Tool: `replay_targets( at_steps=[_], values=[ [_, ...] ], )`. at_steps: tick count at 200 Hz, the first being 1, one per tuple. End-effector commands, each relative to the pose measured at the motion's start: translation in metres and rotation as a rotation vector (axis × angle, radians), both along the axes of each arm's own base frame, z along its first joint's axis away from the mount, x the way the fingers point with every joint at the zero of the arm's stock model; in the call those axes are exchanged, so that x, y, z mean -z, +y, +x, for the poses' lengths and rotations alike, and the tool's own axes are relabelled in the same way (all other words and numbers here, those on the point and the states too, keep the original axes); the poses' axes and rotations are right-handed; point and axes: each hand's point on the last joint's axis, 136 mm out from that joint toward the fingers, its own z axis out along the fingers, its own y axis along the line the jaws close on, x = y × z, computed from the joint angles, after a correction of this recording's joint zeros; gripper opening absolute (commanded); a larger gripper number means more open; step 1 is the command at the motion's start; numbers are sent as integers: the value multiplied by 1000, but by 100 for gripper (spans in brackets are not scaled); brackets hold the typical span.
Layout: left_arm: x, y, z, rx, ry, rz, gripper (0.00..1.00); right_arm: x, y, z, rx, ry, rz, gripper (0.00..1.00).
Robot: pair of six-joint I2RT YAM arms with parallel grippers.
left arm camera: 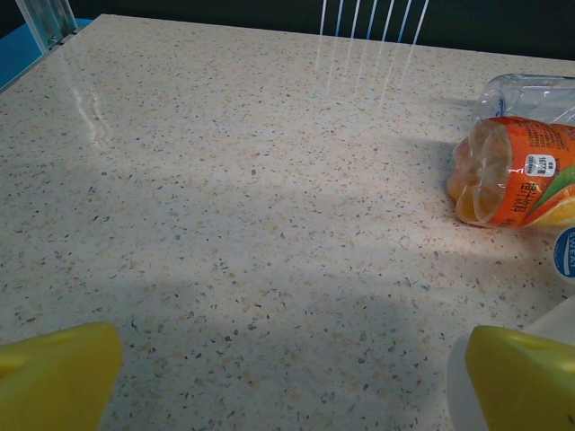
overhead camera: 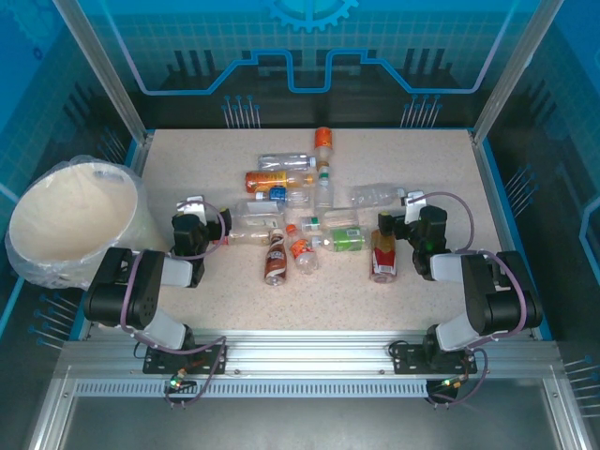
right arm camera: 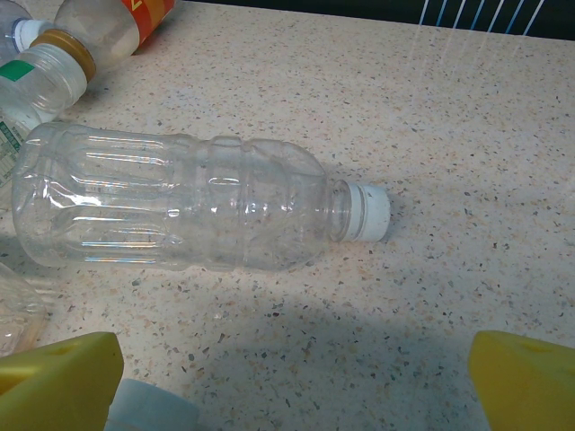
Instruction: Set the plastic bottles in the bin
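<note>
We see the small plastic bottles with bright labels (overhead camera: pixel 275 258) lying scattered in the middle of the speckled table (overhead camera: pixel 422 281). The big round cream-white bin (overhead camera: pixel 66 220) stands at the left edge. Our left gripper (left arm camera: pixel 287 386) is wide apart and empty, with an orange-label bottle (left arm camera: pixel 517 175) at its upper right. Our right gripper (right arm camera: pixel 292 386) is wide apart too, empty, just below a clear white-capped bottle (right arm camera: pixel 180 202).

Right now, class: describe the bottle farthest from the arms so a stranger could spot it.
Start at the cream-white bin by the table's left edge, then look right to the scattered plastic bottles mid-table. The orange-topped bottle sits at their far tip, nearest the table's back edge, beyond all the others.
</note>
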Motion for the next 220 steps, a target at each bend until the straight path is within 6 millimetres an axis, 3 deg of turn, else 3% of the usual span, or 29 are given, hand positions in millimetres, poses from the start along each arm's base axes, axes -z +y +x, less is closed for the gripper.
replay_targets(
  at_steps=[1, 53, 85, 104, 133, 170, 200, 220],
  values=[
    [-17, -5, 8, 31, -55, 23, 99, -12, -1, 7, -1, -38, 2, 100],
    [-53, -4, -1, -3, -54, 52, 99, -42, -14, 9, 90, 38, -2, 100],
    [-85, -2, 0, -81, -58, -13, 99, -55, -20, -4, 210, 183, 129, 100],
    [-94, -4, -2, -142, 4, -99, 99, -46, -19, -26, 306, 358, 228, 100],
    [-95, -18, -13, -201, 144, -256, 99, -24, 4, -77, 300, 615, 287, 100],
    [-94, -41, -31, -171, 216, -439, 99, -12, 35, -136, 204, 740, 283, 100],
    [-98, -71, -36, -31, 231, -571, 99, 5, 42, -163, 204, 796, 257, 100],
    [-103, -81, -36, 16, 226, -616, 99, 15, 52, -170, 172, 823, 251, 100]
  ],
)
